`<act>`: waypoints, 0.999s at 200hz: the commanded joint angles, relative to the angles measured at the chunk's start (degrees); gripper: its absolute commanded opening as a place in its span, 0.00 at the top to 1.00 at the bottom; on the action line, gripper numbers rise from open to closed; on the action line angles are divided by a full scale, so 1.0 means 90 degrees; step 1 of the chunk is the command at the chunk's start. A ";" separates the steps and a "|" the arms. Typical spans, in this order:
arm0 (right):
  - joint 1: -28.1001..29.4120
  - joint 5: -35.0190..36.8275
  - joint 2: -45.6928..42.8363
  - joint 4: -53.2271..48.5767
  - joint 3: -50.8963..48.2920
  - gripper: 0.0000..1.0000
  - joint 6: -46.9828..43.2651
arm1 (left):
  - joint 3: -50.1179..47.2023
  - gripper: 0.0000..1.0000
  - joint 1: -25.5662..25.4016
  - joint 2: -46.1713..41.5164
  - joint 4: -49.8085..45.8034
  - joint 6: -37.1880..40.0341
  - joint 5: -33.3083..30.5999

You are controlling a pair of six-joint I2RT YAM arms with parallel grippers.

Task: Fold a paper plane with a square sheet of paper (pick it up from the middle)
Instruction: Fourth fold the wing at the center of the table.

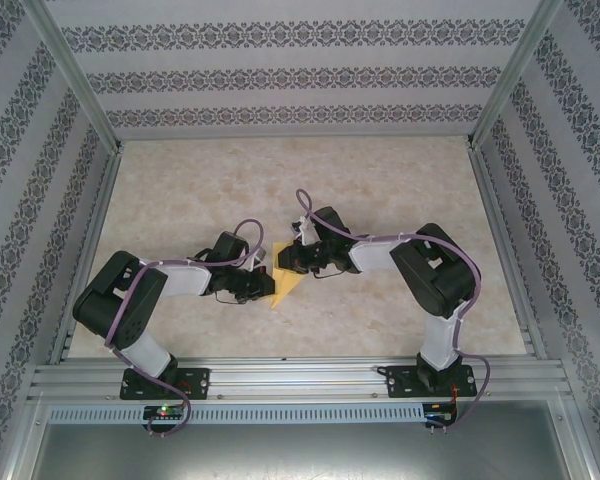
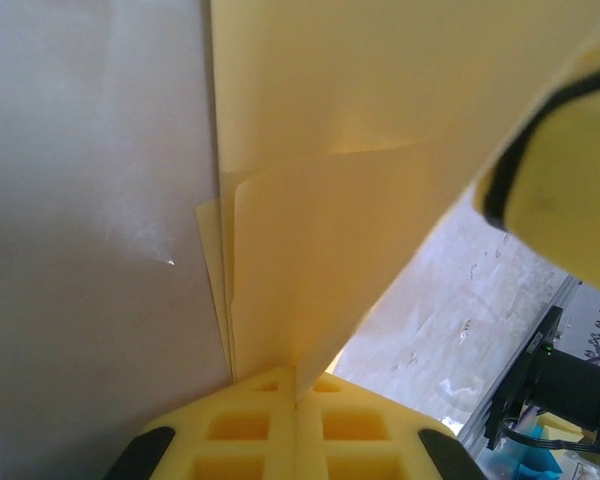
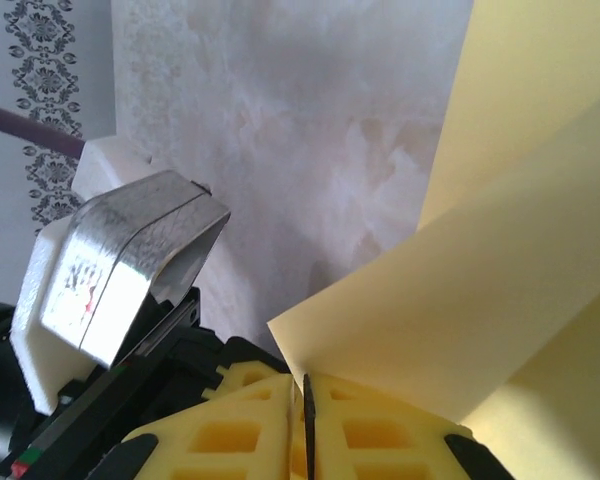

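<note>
Between your two pincers, close over the surface, the square sheet of paper is sitting partly folded, with a pointed corner poking out just beyond the left one's tip. Whether it is touching the surface cannot be told.

Your left pincer is pinching it with the pads pressed fully together. Several stacked layers are running straight into the seam between them, so it is gripping a folded edge and not a single ply.

Your right pincer is partly open, with a small gap between its pads. A paper corner is entering that gap, and a crease is fanning away to its right.

By the look of it, the sheet is behaving as very light, thin stock, bowing freely beyond each grip. It is likely going to crumple or tear if your arms are pulling apart, and the smooth layers may be sliding on each other. Taking hold close to a crease, where the layers are doubled and stiffest, is looking safer than pinching a loose flap's outer edge.
</note>
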 commanded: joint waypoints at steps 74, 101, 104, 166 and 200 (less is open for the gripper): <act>-0.0155 0.0296 0.0514 -0.0102 0.0221 0.87 -0.0017 | 0.0055 0.87 0.0144 0.0066 -0.0261 0.0039 0.0036; -0.0195 0.0302 0.0508 -0.0080 0.0175 0.87 0.0028 | -0.0007 0.86 0.0147 -0.0073 -0.0219 0.0002 0.0014; -0.0204 0.0308 0.0500 -0.0075 0.0166 0.87 0.0025 | -0.0009 0.86 0.0139 -0.0089 -0.0205 0.0003 0.0023; -0.0191 0.0490 0.0462 -0.0123 0.0042 0.87 0.0061 | -0.0064 0.91 0.0143 -0.0180 -0.0159 0.0010 0.0070; -0.0176 0.0643 0.0439 -0.0171 -0.0040 0.88 0.0078 | -0.0066 0.95 0.0144 -0.0140 -0.0209 0.0002 0.0030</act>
